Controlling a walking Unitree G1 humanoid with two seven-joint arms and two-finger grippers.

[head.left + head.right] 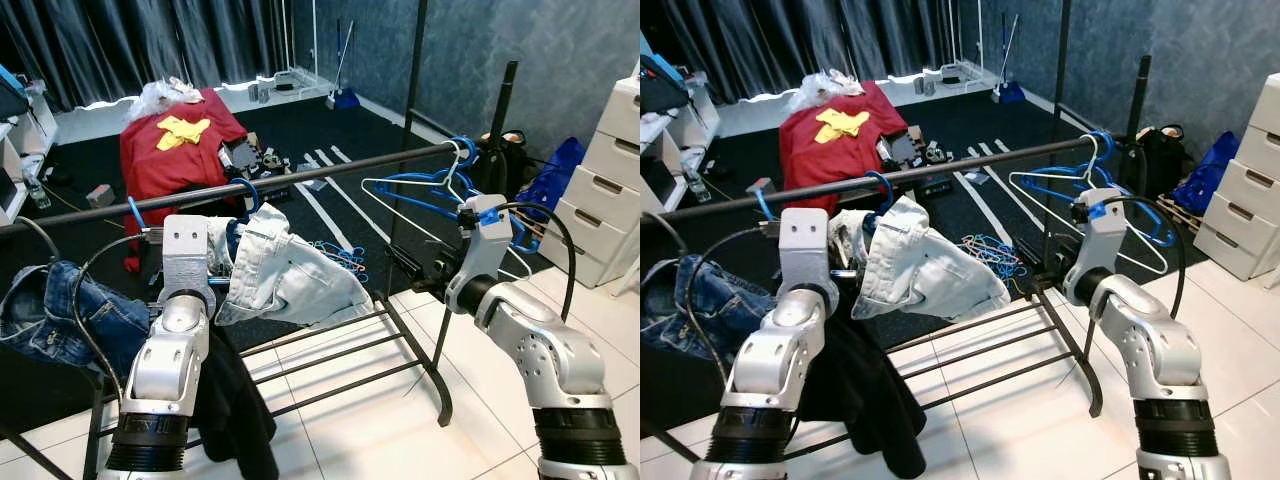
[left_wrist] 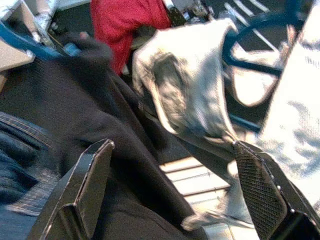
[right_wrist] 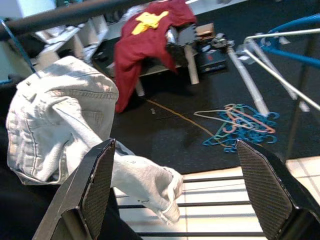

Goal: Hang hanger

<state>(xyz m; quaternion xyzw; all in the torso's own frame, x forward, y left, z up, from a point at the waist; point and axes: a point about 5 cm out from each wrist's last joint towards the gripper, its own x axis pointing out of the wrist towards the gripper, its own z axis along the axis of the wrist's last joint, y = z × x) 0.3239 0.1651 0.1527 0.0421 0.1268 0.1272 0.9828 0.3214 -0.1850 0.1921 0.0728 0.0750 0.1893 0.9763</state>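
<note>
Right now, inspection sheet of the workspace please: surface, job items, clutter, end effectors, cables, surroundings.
Surface: white tile floor near the robot, dark carpet beyond.
Job items: rail of a black rack; pale jeans on a blue hanger hooked on the rail; empty blue and white hangers at the rail's right end.
Clutter: pile of coloured hangers on the carpet; blue jeans and a black garment draped on the rack; red cloth over furniture behind.
End effectors: left end effector open, by the pale jeans; right end effector open, holding nothing.
Cables: black cable looping at the right wrist; another at the left arm.
Surroundings: dark curtains, white drawers.
</note>
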